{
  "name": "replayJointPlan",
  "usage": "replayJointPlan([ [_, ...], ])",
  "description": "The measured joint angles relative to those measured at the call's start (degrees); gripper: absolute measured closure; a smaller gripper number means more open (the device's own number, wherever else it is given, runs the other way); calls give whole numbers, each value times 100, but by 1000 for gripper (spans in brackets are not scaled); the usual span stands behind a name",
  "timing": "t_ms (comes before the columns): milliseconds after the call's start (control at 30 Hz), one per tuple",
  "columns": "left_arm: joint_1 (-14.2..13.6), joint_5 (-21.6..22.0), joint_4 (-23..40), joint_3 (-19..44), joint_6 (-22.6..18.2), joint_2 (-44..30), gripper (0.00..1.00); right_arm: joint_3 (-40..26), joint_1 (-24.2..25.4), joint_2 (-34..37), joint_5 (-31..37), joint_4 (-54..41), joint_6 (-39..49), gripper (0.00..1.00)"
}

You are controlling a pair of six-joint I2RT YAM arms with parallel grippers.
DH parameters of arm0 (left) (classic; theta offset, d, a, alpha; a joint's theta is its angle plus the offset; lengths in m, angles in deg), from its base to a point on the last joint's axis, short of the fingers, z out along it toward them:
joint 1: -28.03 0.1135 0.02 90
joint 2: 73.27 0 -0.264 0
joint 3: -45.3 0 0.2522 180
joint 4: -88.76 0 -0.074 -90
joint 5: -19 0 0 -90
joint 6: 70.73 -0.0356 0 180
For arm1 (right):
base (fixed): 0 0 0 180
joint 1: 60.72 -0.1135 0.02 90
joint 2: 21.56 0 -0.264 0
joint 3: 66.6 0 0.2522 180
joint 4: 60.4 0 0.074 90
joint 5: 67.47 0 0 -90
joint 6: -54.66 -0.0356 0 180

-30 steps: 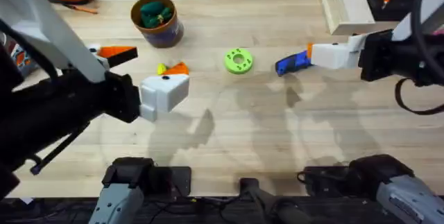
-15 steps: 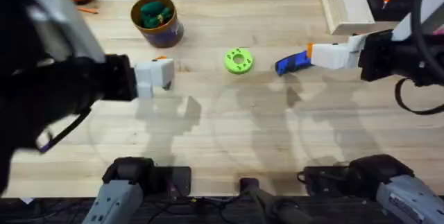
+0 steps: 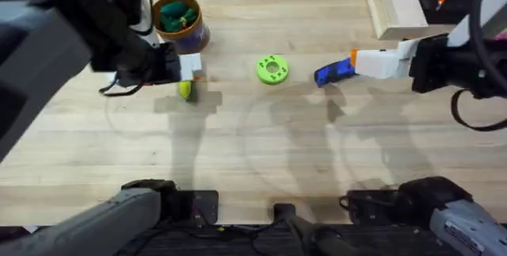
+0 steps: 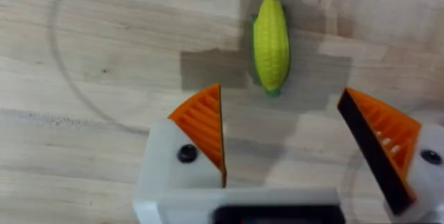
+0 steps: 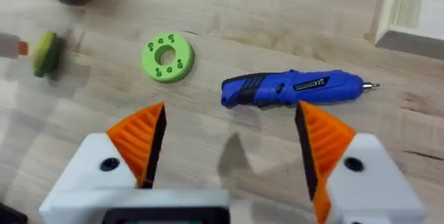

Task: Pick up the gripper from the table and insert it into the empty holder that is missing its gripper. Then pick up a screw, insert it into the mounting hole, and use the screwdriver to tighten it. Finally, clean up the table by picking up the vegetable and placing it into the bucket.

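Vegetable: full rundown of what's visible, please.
The vegetable is a small toy corn cob, yellow with rows of moulded kernels, a green edge along one side and a green stub at one end; it looks like plastic. It lies flat on the wooden table, below the bucket in the overhead view. The left pincer hovers over it, jaws open, orange pads on either side but short of it. Nothing touches it except the table.

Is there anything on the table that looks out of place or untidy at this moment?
Only the vegetable, lying loose on the table beside the bucket, under the open left gripper. The screwdriver lies flat; nothing looks spilled or damaged.
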Motion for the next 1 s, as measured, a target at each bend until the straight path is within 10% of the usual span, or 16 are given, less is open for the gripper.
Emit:
replayJointPlan([
  [1000,407,-252,-1054,112,83,-2352,44,0,0,2,2,-72,0,10],
])
